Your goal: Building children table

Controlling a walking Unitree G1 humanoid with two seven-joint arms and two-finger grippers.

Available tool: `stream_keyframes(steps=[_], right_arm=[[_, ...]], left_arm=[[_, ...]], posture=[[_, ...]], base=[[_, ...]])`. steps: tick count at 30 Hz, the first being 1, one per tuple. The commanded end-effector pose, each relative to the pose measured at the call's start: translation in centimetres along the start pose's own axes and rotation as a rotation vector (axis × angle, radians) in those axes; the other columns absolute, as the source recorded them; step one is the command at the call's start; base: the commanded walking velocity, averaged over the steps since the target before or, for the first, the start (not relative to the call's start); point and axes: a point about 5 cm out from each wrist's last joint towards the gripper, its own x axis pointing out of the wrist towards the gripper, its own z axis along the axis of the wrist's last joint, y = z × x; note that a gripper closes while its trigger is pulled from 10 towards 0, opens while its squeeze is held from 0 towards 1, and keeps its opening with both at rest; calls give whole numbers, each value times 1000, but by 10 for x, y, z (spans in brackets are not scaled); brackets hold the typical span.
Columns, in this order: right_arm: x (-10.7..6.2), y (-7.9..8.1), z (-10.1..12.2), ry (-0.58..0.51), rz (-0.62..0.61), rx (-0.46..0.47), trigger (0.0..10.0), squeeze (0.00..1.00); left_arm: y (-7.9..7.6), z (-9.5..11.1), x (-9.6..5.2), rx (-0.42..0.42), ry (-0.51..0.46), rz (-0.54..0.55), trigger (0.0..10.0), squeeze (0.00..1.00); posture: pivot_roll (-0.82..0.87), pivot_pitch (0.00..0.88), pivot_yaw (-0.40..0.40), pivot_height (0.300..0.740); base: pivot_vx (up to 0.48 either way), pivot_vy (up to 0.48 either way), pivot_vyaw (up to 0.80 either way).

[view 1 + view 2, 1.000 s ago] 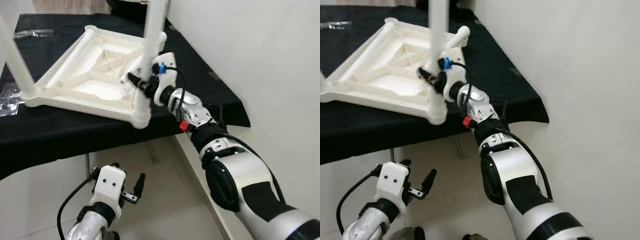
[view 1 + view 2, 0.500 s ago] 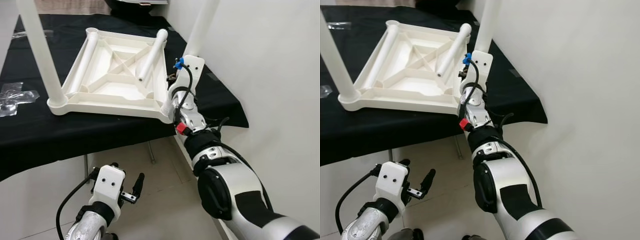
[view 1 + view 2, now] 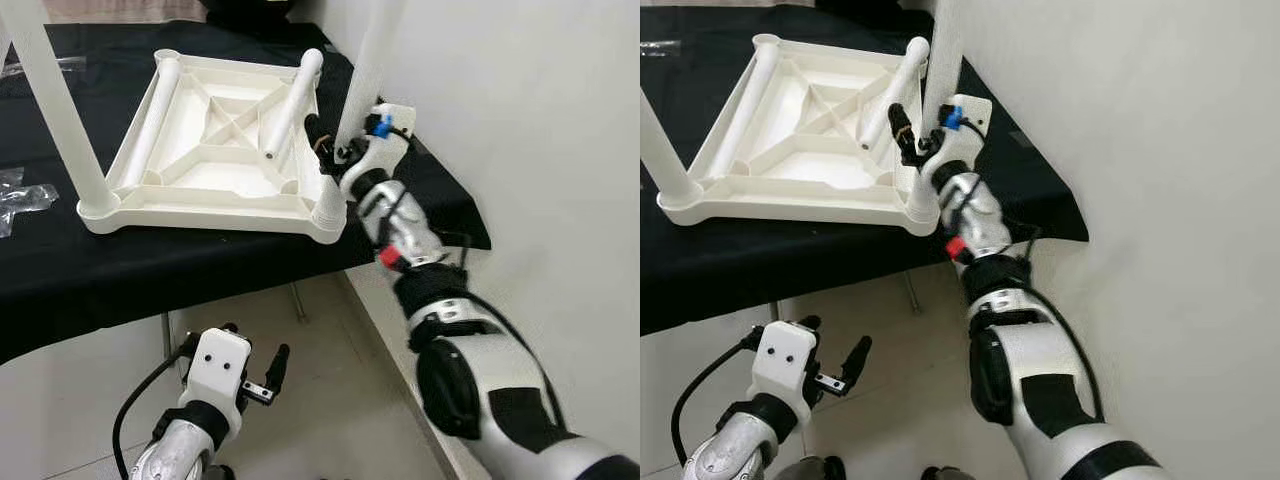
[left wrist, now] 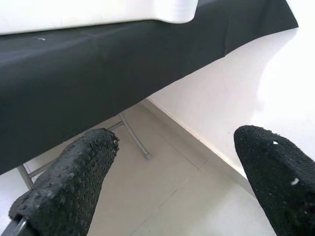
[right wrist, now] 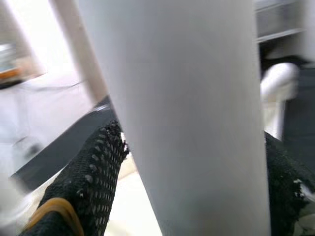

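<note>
A white plastic children's table top lies upside down on a black cloth. One white leg stands at its near left corner. At the near right corner a second leg stands upright, and my right gripper is open around it just above the socket. The right wrist view has that leg between the black fingers. A loose leg lies inside the top. My left gripper hangs open below the table edge.
A white wall runs close along the right of my right arm. Clear plastic bags lie on the cloth at the left. The cloth's front edge overhangs a pale floor, with a metal table leg beneath.
A second ago the table top lay at a different angle on the cloth. My right wrist has turned around the corner leg with its fingers open around it. The left arm stays put.
</note>
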Motion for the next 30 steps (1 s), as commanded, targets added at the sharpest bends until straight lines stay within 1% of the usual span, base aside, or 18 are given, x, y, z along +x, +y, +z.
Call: stream_keyframes(steps=[1, 2, 5, 8, 9, 10, 12, 14, 17, 18, 22, 23, 24, 25, 26, 28, 29, 30], right_arm=[[-1, 9, -11, 54, 105, 17, 10000, 0], [-1, 9, -11, 54, 105, 17, 10000, 0], [-3, 20, -10, 166, 441, -22, 10000, 0], [-2, 25, -8, 177, 515, -23, 10000, 0], [2, 32, -6, 181, 566, -38, 10000, 0], [2, 32, -6, 181, 566, -38, 10000, 0], [11, 46, -2, 186, 633, -59, 10000, 0], [14, 50, -1, 190, 648, -67, 10000, 0], [22, 60, -9, 224, 573, -143, 10000, 0], [24, 61, -10, 213, 543, -130, 0, 0], [26, 61, -8, 174, 493, -96, 0, 0], [27, 57, -9, 168, 431, -92, 0, 0], [29, 49, -8, 156, 283, -95, 0, 0], [29, 49, -8, 156, 283, -95, 0, 0], [29, 42, -8, 150, 178, -98, 0, 0], [27, 23, -7, 132, -117, -154, 0, 0], [27, 23, -7, 132, -117, -154, 0, 0], [24, 14, -6, 130, -265, -188, 0, 0]], left_arm=[[-3, -6, 0, -16, 31, -8, 10000, 0], [-3, -6, 0, -16, 31, -8, 10000, 0], [-3, -4, 0, -23, 16, -10, 10000, 0], [-3, -5, -1, -21, 23, -7, 10000, 0], [-3, -5, -1, -21, 23, -6, 10000, 0], [-3, -5, -1, -21, 23, -6, 10000, 0], [-3, -6, -2, -19, 29, -4, 10000, 0], [-3, -6, -2, -20, 29, -5, 10000, 0], [-4, -6, -3, -21, 31, -7, 10000, 0], [-5, -6, -3, -22, 31, -8, 10000, 0], [-5, -7, -3, -22, 34, -10, 10000, 0], [-5, -7, -3, -22, 34, -11, 10000, 0], [-5, -6, -2, -23, 32, -12, 10000, 0], [-5, -6, -2, -23, 32, -12, 10000, 0], [-5, -6, -2, -24, 29, -12, 10000, 0], [-5, -5, -1, -21, 31, -11, 10000, 0], [-5, -5, -1, -21, 31, -11, 10000, 0], [-4, -6, -1, -20, 33, -11, 10000, 0]], posture=[[141, 137, -149, 740], [141, 137, -149, 740], [147, 142, -154, 740], [153, 143, -157, 740], [157, 139, -160, 740], [157, 139, -160, 740], [164, 139, -167, 740], [164, 139, -167, 740], [164, 133, -169, 740], [165, 131, -170, 740], [166, 132, -170, 740], [166, 132, -170, 740], [154, 143, -164, 740], [154, 143, -164, 740], [154, 143, -164, 740], [148, 150, -159, 740], [148, 150, -159, 740], [138, 153, -154, 740]], base=[[0, 0, 0], [0, 0, 0], [0, 0, 0], [0, 0, 0], [0, 0, 0], [0, 0, 0], [0, 0, 0], [0, 0, 0], [0, 0, 0], [0, 0, 0], [0, 0, 0], [0, 0, 0], [0, 0, 0], [0, 0, 0], [0, 0, 0], [0, 0, 0], [0, 0, 0], [0, 0, 0]])
